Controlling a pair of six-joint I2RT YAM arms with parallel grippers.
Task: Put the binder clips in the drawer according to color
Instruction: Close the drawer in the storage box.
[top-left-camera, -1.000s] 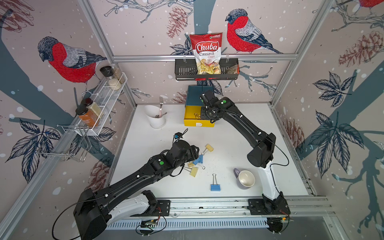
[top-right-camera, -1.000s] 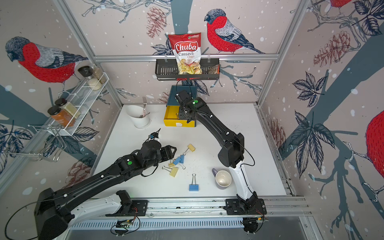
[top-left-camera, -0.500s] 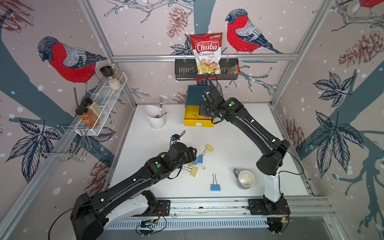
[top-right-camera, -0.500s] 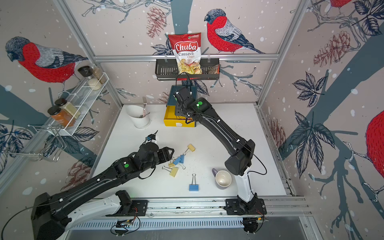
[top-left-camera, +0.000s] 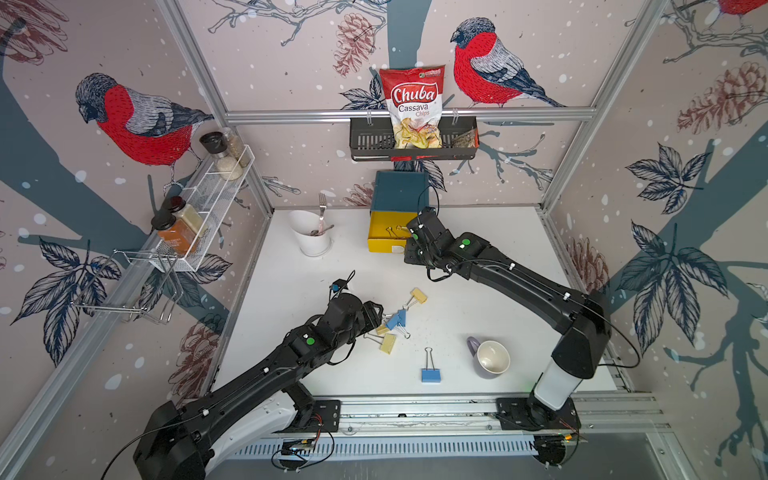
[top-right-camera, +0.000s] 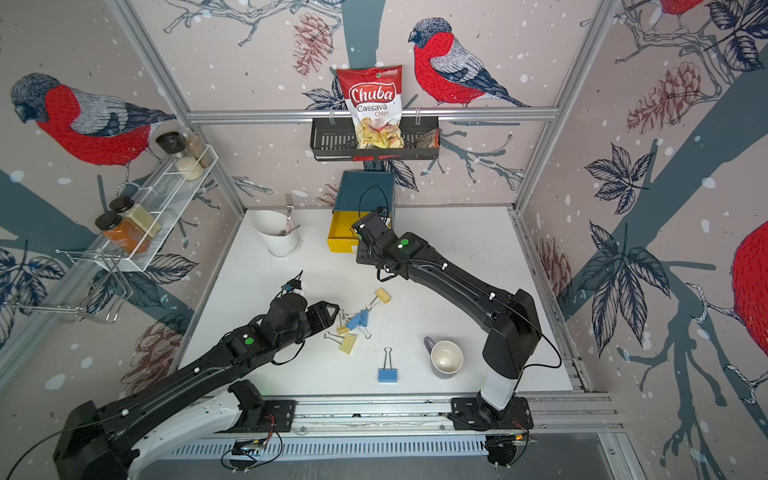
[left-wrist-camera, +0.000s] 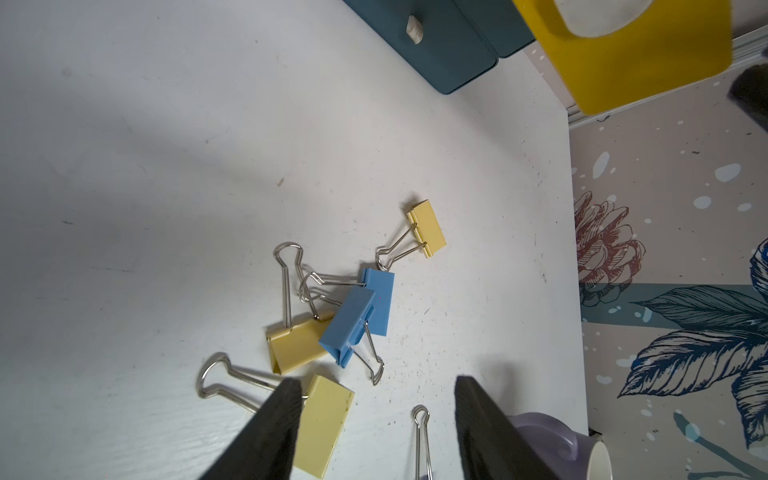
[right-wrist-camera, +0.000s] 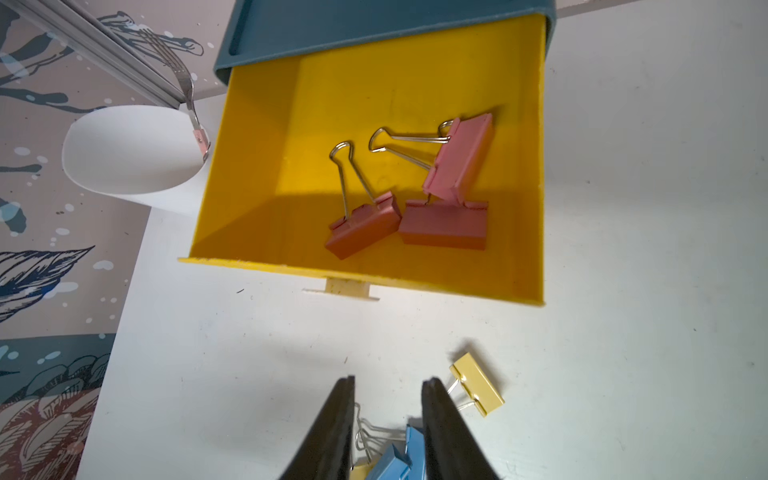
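Observation:
The drawer chest (top-left-camera: 401, 191) is dark teal; its yellow top drawer (right-wrist-camera: 257, 166) is pulled out and holds three pink binder clips (right-wrist-camera: 442, 226). My right gripper (right-wrist-camera: 388, 378) hangs open and empty above the table just in front of that drawer (top-left-camera: 386, 245). Mid-table lies a cluster of yellow and blue binder clips (top-left-camera: 395, 320); a lone yellow one (top-left-camera: 418, 296) and a lone blue one (top-left-camera: 431, 375) lie apart from it. My left gripper (left-wrist-camera: 376, 380) is open, low beside the cluster, one finger (left-wrist-camera: 278, 415) over a yellow clip (left-wrist-camera: 322, 424).
A lilac mug (top-left-camera: 492, 359) stands front right. A white cup with a fork (top-left-camera: 313, 237) stands left of the drawer. A black wall basket with a chips bag (top-left-camera: 413, 141) hangs above the chest. A wire spice rack (top-left-camera: 208, 199) is on the left wall.
My right arm has drawn back from over the drawer toward the front, and its jaws have narrowed. The left gripper has barely shifted by the clip cluster.

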